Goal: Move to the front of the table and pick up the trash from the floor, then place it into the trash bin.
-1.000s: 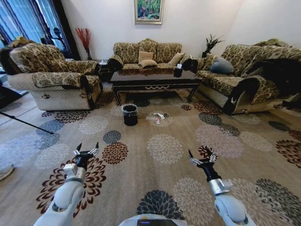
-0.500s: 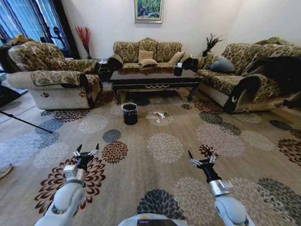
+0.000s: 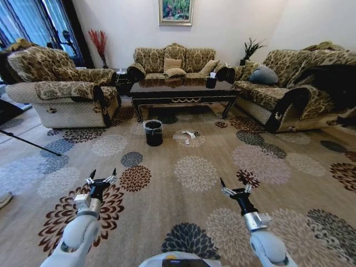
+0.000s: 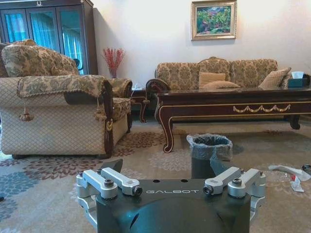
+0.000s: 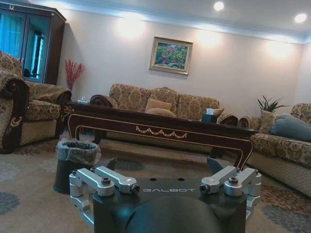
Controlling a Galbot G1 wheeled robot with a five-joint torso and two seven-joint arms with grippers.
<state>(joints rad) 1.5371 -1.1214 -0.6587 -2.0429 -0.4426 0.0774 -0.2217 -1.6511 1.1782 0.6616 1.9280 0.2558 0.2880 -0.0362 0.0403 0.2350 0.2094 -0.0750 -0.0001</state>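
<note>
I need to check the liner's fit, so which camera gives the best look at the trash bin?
The left wrist view: the trash bin stands close and central, its greyish bag visibly folded over the rim. The right wrist view shows it off to one side, the right gripper's left finger hiding part of its lower side. The head view shows it small, before the table.

A big carpet (image 3: 194,167) with round flower shapes covers the floor. The trash bin (image 3: 153,133) stands on it, just in front of the table (image 3: 181,92). Near the bin, white paper scraps (image 3: 188,136) lie on the carpet. A small dark box (image 3: 211,83) sits on the table's top.
</note>
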